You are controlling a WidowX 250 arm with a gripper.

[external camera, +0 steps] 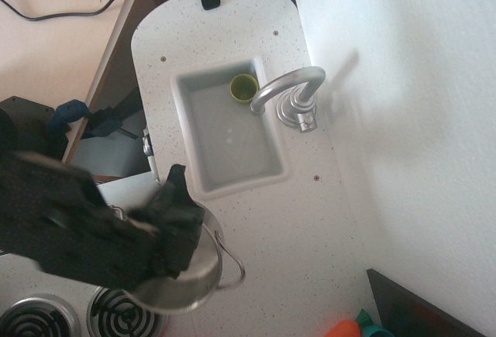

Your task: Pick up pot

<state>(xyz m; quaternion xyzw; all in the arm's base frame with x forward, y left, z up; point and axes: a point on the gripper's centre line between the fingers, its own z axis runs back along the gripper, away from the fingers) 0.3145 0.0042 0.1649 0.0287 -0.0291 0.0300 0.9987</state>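
Observation:
The pot (pixel 195 278) is a round shiny steel pot with a pale interior. It shows at the lower left of the counter, partly over the front stove coil (pixel 116 315). One thin looped wire handle (pixel 233 270) sticks out on its right side. My gripper (pixel 178 225) is black and comes in from the left. It sits over the pot's left rim and is shut on it. The pot looks raised and nearer the camera. My arm hides the pot's left half.
A white sink (pixel 232 139) lies just beyond the pot, with a small yellow-green cup (pixel 244 87) in its far corner and a curved metal faucet (pixel 288 89) on its right. A second stove coil (pixel 31 318) is at bottom left. Orange and teal items (pixel 353 327) and a dark board (pixel 418 310) are at bottom right.

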